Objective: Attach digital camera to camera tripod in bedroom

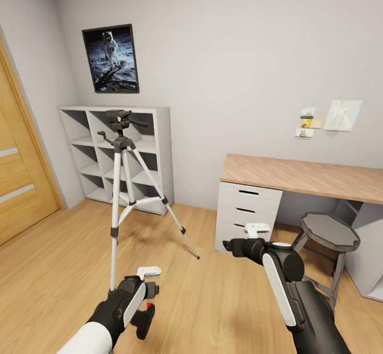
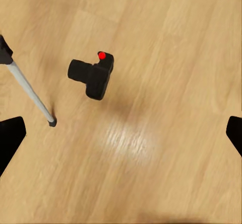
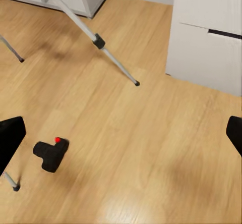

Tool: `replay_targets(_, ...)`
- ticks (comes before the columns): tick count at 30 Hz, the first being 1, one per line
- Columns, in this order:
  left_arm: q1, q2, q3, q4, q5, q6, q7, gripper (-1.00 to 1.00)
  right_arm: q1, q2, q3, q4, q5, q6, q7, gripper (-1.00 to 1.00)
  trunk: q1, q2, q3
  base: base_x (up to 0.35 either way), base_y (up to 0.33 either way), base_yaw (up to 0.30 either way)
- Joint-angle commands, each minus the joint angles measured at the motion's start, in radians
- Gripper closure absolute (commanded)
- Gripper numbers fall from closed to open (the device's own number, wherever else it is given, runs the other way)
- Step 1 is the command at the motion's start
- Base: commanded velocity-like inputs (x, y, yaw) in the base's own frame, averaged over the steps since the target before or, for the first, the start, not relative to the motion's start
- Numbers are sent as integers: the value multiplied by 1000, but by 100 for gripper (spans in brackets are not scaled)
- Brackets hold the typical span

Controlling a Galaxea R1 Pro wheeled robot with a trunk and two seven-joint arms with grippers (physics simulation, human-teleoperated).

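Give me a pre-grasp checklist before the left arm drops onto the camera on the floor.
1. Digital camera lies on the wood floor, in sight, nothing on it: ok.
2. Left gripper open, fingers spread wide: ok.
3. Gripper centred over the camera: not ok, the camera sits off toward one finger.
4. Tripod foot close beside the camera, could get bumped: not ok.
5. Camera tripod upright on three legs: ok.
6. Right gripper open and holding nothing: ok.

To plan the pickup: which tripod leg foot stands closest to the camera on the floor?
The foot of the leg nearest the robot, beside the digital camera; the others stand farther off.
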Motion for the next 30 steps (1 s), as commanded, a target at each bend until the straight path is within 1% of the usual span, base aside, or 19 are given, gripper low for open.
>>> replay_targets(1,-13,8,-7,1,11,-11,7,-100,-3,-1,0,-1,-7,3,11,-100,0,-1,-1,0,0,0)
replay_targets(7,-37,18,-10,14,10,-30,3,-100,-13,-3,-2,-2,-10,-4,31,-100,0,-1,-1,0,0,0)
replay_targets(9,-43,20,-12,16,10,-34,0,-100,-20,-8,-3,-2,-10,-10,35,-100,0,-1,-1,0,0,0)
replay_targets(10,-47,24,-13,18,7,-36,-6,-100,-25,-17,-3,-2,-10,-18,38,-100,0,-1,-1,0,0,0)
replay_targets(14,-49,36,-15,19,1,-39,-31,-100,-32,-27,-4,-2,-11,-31,42,-100,15,-29,-14,0,0,0)
replay_targets(22,-49,58,-17,22,-5,-41,-129,-100,-36,-33,-1,-3,-12,-38,45,-100,46,-85,-39,0,0,0)
replay_targets(30,-49,64,-17,33,-6,-42,-157,-100,-37,-34,1,-3,-12,-39,53,-100,77,-141,-64,0,0,0)
